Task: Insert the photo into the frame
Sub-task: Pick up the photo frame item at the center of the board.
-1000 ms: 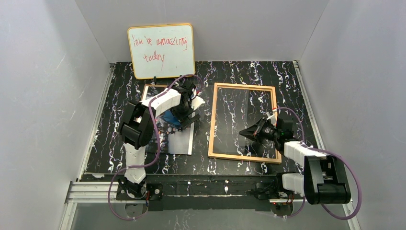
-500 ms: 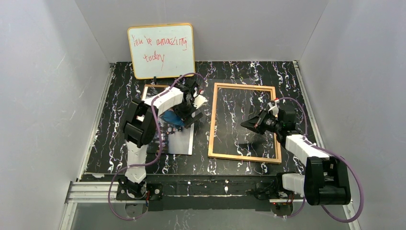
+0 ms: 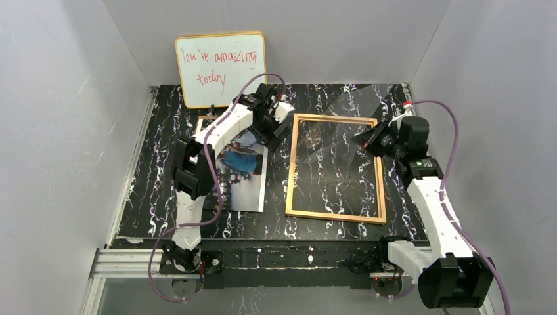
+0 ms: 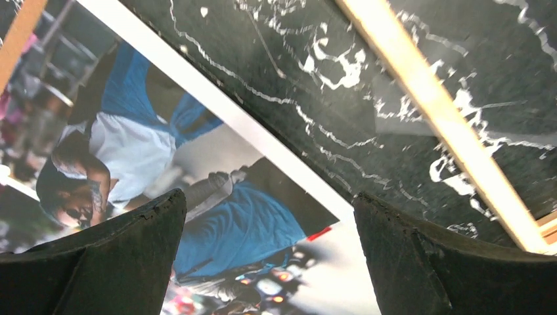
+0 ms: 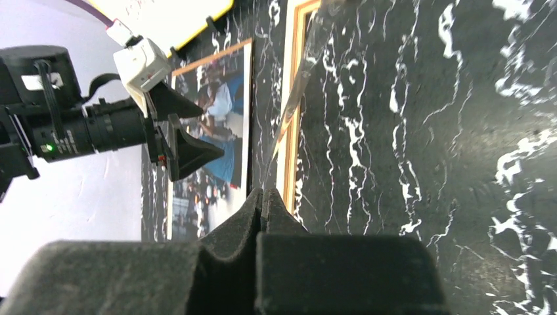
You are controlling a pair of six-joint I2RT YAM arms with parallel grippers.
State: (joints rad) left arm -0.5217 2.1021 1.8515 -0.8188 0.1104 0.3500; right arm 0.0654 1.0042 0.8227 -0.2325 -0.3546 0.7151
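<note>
The photo (image 3: 244, 176), a colour print of people in blue and white, lies flat left of the golden-wood frame (image 3: 289, 172). A brown edge shows under the photo's far left corner. My left gripper (image 3: 274, 123) hovers open over the photo's far right corner. In the left wrist view its jaws (image 4: 269, 262) stand wide apart above the photo (image 4: 230, 230), with the frame's rail (image 4: 427, 98) to the right. My right gripper (image 3: 366, 138) is shut on the clear pane (image 5: 297, 92), which is tilted up off the frame (image 5: 287, 164). Its jaws (image 5: 261, 203) are pressed together on the pane's edge.
A yellow-rimmed whiteboard (image 3: 221, 69) with red handwriting leans on the back wall behind the photo. Grey walls close in the black marbled table (image 3: 164, 151) on three sides. The left arm (image 5: 85, 128) shows in the right wrist view.
My right gripper has risen and swung to the far right of the frame, tipping the pane up. My left gripper has moved away along the photo to its far right corner.
</note>
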